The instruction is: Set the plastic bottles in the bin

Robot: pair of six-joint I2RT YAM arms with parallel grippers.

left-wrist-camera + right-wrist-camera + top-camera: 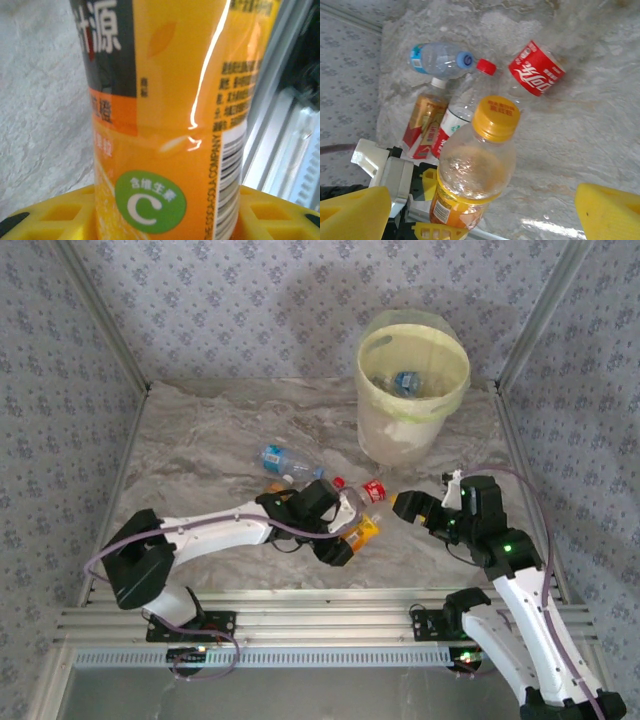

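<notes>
Overhead view: the bin (413,445), a cream bucket lined with a pale yellow-green bag (452,390), stands at the far right of the worktop (200,440). Inside it lies at least one bottle with a blue label (405,382); the other clear shapes around it are hard to make out. The left gripper (345,540) is closed around the orange-label bottle (362,530) at the centre of the worktop. In the left wrist view its yellow fingers (55,215) press the label (175,125) from both sides, and the bottle's top and base are cut off. Whether the bottle touches the worktop cannot be told. The right gripper (480,212) hangs wide open, just to the right of this bottle, with nothing between its fingers (350,212). In the right wrist view the bottle's orange cap (496,117) points towards the camera. Beyond it lie a blue-label bottle (437,60), a red-label bottle (536,68) whose clear body is barely visible, a red-capped bottle (451,127) and a white-capped bottle (422,122). The last two touch each other, and their lower ends are hidden behind the left arm.
</notes>
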